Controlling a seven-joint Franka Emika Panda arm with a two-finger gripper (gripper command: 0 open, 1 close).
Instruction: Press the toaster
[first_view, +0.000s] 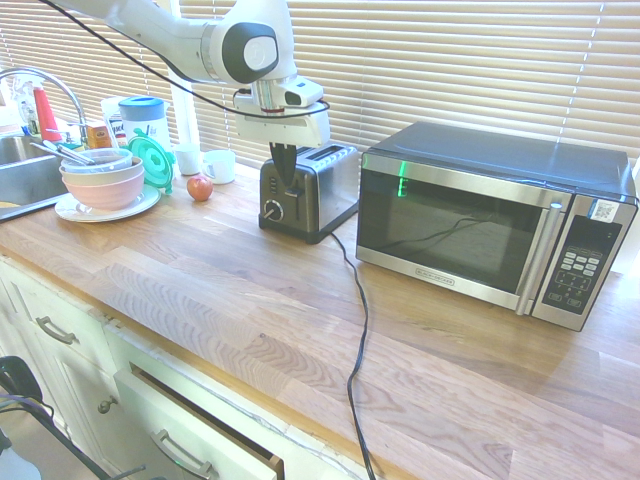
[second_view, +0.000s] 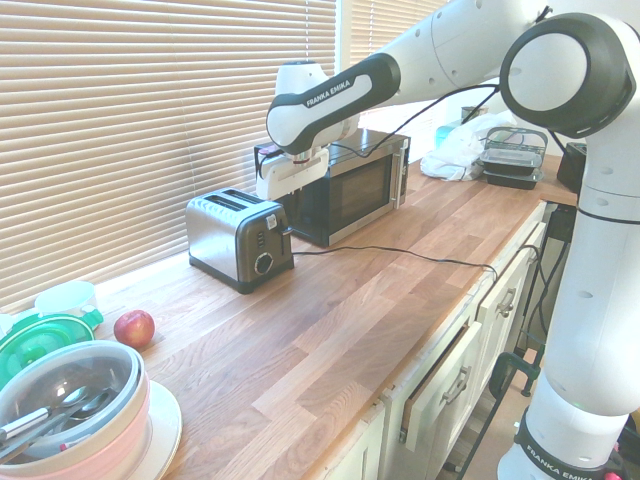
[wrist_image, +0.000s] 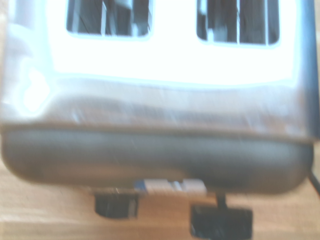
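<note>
Toaster (wrist_image: 150, 100) slots show in all three views.

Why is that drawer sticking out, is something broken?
Nothing looks broken. One drawer under the counter hangs partly open, and the black cord trails loosely across the wood. The toaster and microwave stand upright.

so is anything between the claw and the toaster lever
Nothing visible. The shut claw hangs right over the black end of the toaster, above its lever. The apple and cups sit off to the side.
</note>
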